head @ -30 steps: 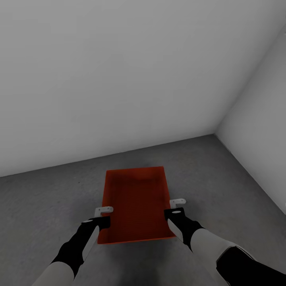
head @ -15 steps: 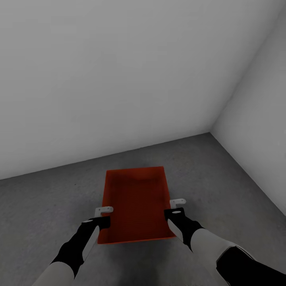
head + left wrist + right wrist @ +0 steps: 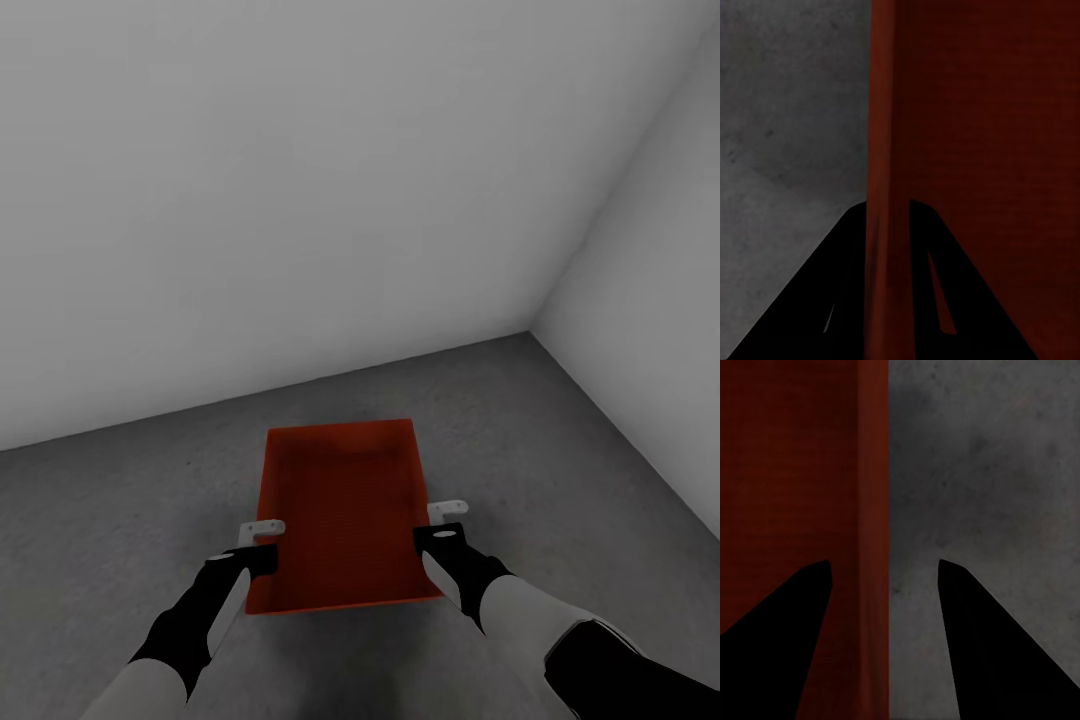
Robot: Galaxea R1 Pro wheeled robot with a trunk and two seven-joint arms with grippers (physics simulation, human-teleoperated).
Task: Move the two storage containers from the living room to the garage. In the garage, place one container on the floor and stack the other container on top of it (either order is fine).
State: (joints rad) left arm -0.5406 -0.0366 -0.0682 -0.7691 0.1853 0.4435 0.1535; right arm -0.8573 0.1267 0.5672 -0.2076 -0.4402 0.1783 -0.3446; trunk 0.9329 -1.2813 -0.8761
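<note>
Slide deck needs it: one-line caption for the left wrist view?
Left gripper fingers straddling the orange-red storage container wall, above the dark grey concrete floor.

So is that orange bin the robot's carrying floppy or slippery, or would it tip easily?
The storage container probably stays stiff: its walls look straight though gripped only at the two side rims. The smooth walls could be slippery; the left gripper pinches one thin rim, while the right gripper looks open astride the other. Being shallow and flat-bottomed, it seems unlikely to tip.
</note>
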